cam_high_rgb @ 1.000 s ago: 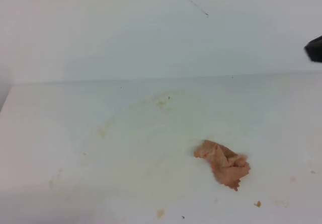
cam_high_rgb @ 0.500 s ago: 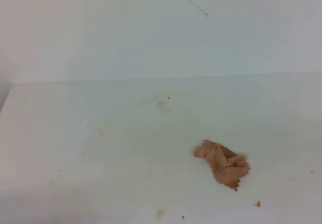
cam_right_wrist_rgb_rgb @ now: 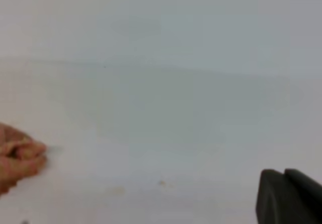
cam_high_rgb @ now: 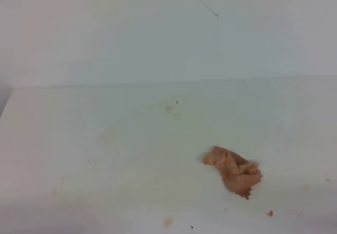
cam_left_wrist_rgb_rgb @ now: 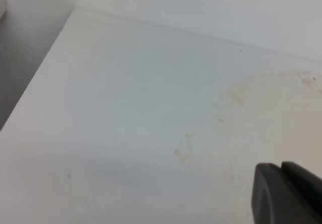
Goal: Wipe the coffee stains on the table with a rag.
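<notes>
On the table [cam_high_rgb: 79,139] lies the rag [cam_high_rgb: 234,172], untouched; neither hand's opening can be told.

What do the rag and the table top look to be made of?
The rag: soft cloth or paper, probably; crumpled salmon-brown lump with wrinkles and ragged edges. The table: smooth white hard surface, perhaps laminate; flat, even, with faint yellowish smears sitting on top.

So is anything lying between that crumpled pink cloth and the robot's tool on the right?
Nothing visible. In the right wrist view, only bare white table lies between the crumpled salmon-pink rag and the right dark tool at the corner.
</notes>
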Motion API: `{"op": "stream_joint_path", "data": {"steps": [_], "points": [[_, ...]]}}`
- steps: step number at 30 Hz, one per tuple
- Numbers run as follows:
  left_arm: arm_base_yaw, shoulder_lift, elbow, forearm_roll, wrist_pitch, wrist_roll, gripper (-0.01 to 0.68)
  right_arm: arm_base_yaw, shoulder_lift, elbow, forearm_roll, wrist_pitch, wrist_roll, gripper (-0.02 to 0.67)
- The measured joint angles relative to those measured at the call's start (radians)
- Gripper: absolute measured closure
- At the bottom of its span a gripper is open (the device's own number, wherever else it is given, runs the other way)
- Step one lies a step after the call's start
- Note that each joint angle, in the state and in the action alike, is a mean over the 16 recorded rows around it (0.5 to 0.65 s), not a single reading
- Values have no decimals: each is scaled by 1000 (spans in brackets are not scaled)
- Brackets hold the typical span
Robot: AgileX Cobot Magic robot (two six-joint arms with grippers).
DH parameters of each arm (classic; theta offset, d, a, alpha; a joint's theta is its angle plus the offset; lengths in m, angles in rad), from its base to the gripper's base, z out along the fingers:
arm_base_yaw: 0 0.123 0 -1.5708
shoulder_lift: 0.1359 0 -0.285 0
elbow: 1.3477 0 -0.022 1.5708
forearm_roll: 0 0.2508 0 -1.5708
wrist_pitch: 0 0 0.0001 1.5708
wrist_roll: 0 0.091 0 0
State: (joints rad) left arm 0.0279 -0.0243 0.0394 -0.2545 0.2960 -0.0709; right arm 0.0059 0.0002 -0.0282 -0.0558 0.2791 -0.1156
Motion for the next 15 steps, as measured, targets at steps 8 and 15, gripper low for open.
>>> {"op": "stream_joint_path", "data": {"steps": [8, 15], "points": [[0, 5, -2, 0, 1, 0, 672, -5, -13, 33, -3, 50, 11, 649], [1, 11, -2, 0, 1, 0, 672, -4, -16, 34, -22, 57, 39, 649]]}}
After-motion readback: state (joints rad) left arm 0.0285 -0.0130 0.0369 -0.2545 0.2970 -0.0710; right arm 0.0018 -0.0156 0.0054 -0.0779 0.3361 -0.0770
